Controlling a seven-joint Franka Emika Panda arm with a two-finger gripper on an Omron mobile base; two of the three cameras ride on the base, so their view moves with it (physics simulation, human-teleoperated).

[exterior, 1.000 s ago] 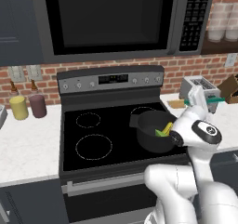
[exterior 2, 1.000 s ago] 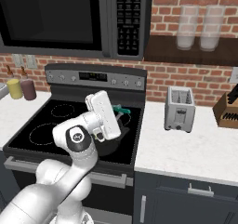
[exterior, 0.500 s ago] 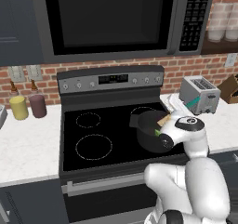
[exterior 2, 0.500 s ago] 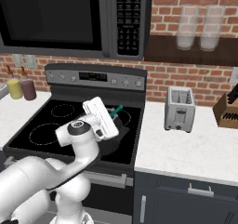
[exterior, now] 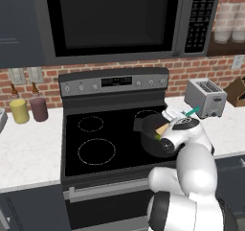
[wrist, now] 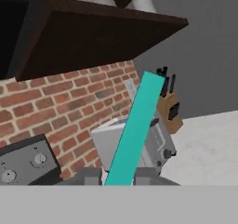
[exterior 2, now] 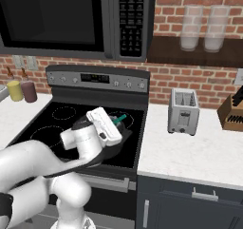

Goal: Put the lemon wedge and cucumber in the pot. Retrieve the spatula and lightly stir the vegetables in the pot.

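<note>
Teal flat-sided spatula [wrist: 135,135] handle, tan blade over round dark pot [exterior: 155,139].

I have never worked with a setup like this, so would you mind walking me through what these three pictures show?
It is a simulated kitchen. A white robot arm on a drivable base works at a black stove. Two pictures come from base cameras behind the arm, left and right. The third looks along the gripper, tilted. A dark pot sits on the stove. The gripper appears closed on the spatula's teal handle, with the tan blade reaching into the pot. A toaster and knife block stand on the counter, two jars left of the stove.
</note>
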